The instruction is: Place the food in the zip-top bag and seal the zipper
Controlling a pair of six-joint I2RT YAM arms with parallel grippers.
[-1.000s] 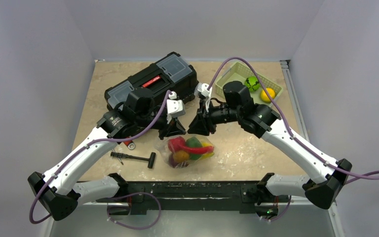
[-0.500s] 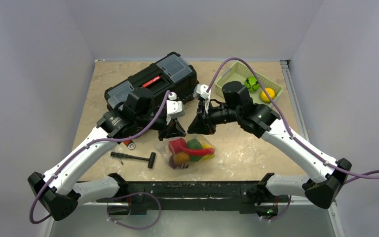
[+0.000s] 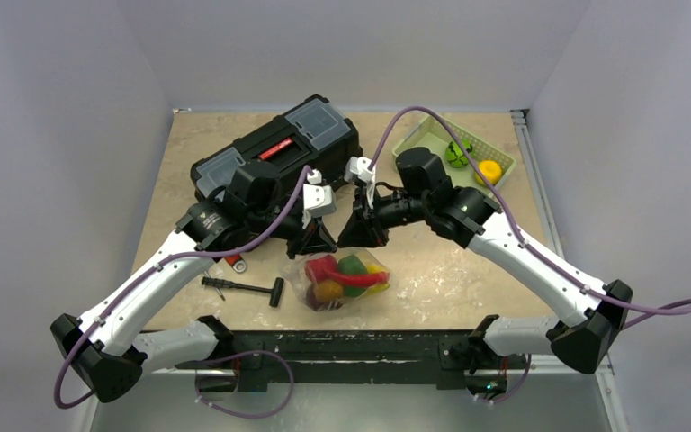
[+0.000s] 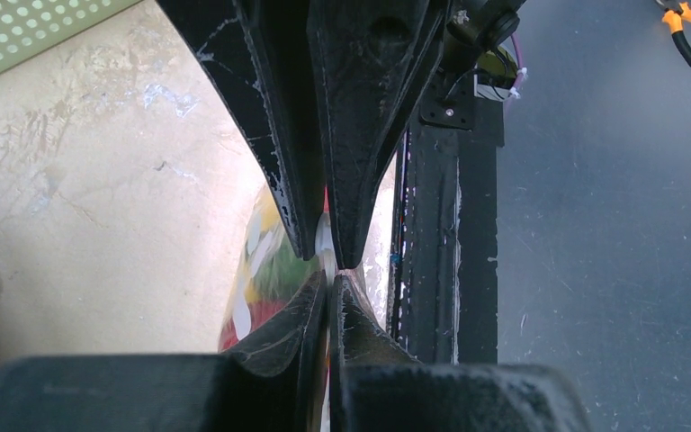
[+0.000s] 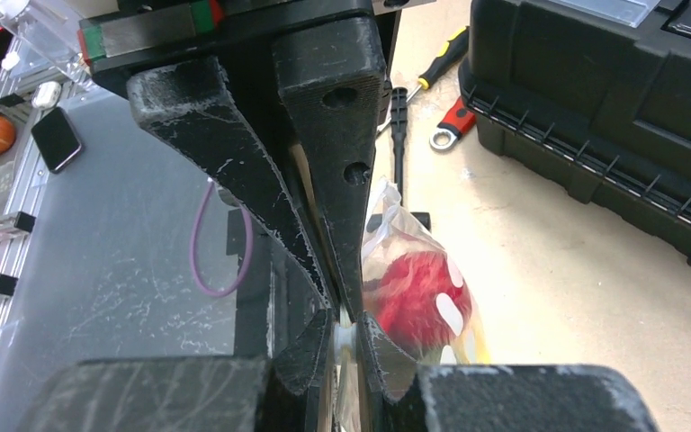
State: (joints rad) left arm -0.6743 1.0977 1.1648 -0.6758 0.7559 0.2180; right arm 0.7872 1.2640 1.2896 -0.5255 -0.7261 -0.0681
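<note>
Closest to the arm bases, the zip-top bag hangs from the two grippers over the mottled beige table, just ahead of its near edge and roughly midway between the two arms. The food sits inside it: glossy red, green, yellow and orange pieces packed together. At the bag's top edge the two claws meet almost tip to tip. The left gripper is clamped on the zipper, whose whitish strip shows as a thin line between the nearly touching black fingers. The right gripper is pinched on the same strip just beside it. Left of the bag lies a black hammer, apart from the plastic. A little farther back are a red-handled wrench and a yellow-and-black screwdriver, both near the front of a black toolbox that stands at the far left with its lid down. At the far right corner is a pale green slotted basket holding a green toy fruit and an orange toy fruit, well apart from the bag.
</note>
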